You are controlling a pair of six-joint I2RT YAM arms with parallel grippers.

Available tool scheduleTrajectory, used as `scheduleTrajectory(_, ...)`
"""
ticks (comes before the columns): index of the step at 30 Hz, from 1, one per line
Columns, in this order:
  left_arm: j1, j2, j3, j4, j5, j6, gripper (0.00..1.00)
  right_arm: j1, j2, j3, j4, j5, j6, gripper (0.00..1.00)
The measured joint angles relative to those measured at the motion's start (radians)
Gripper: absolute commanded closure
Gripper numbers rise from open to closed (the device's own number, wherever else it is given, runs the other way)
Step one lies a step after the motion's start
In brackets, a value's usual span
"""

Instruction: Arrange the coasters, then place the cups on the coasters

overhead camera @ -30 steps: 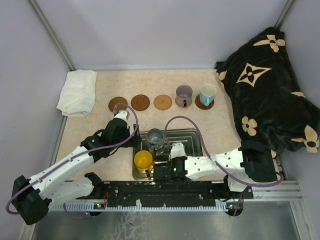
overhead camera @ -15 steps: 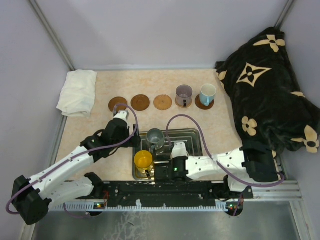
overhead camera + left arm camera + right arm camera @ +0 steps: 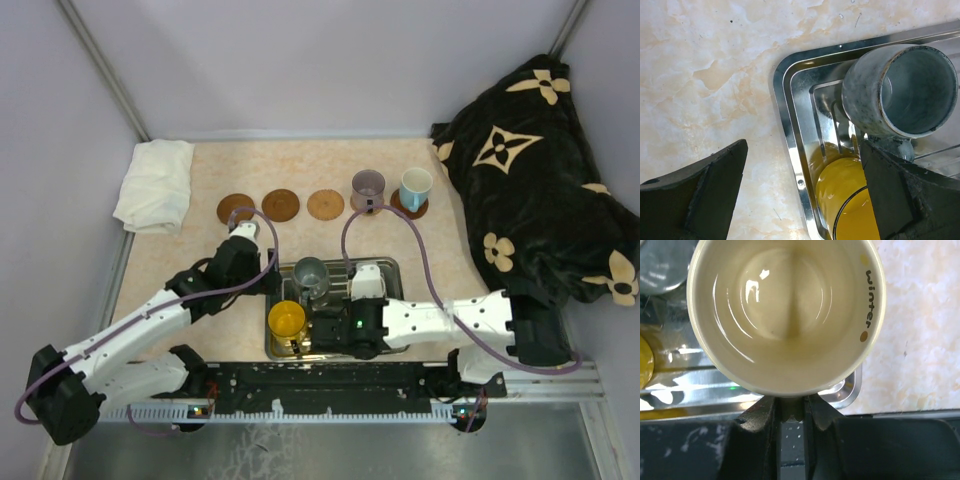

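Cream cup [image 3: 785,315] clamped by its handle in right gripper [image 3: 792,407], over tray [image 3: 846,391] corner. Left gripper [image 3: 800,192] jaws wide apart over tray edge near grey cup [image 3: 900,90], holding nothing.

The desk [image 3: 300,165] had a smooth, marble-patterned beige top with a faint sheen. The tray [image 3: 790,100] was polished, ridged metal, mirror-bright. The grey cup [image 3: 865,90] looked matt and speckled. The yellow cup [image 3: 850,205] and cream cup [image 3: 785,315] had a glossy glaze. The coasters [image 3: 281,205] looked like matt wood. The cloth [image 3: 155,185] at the desk's far left corner was white, soft and creased. The blanket [image 3: 530,180] along the right edge was plush black.
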Motion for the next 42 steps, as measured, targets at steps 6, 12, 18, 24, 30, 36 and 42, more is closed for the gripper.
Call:
scheduleTrajectory(6, 0.000, 0.013, 0.000, 0.007, -0.006, 0.002, 0.00, -0.144, -0.061, -0.001, 0.099, 0.035, -0.174, 1.00)
scheduleTrajectory(12, 0.000, 0.055, 0.008, 0.015, -0.021, 0.006, 0.00, -0.375, -0.109, 0.032, 0.327, 0.019, -0.522, 1.00)
scheduleTrajectory(18, 0.013, 0.108, 0.048, 0.035, -0.042, 0.015, 0.00, -0.522, 0.029, 0.277, 0.437, -0.035, -0.801, 1.00)
scheduleTrajectory(24, 0.119, 0.167, 0.132, 0.073, -0.033, 0.040, 0.00, -0.593, 0.249, 0.542, 0.498, -0.112, -0.991, 1.00)
scheduleTrajectory(30, 0.272, 0.246, 0.212, 0.110, 0.008, 0.070, 0.00, -0.696, 0.473, 0.777, 0.493, -0.220, -1.106, 1.00)
scheduleTrajectory(36, 0.324, 0.373, 0.324, 0.136, 0.039, 0.106, 0.00, -0.782, 0.653, 0.945, 0.500, -0.293, -1.158, 1.00)
scheduleTrajectory(42, 0.379, 0.462, 0.365, 0.167, 0.082, 0.126, 0.00, -0.813, 0.749, 0.991, 0.511, -0.326, -1.179, 1.00)
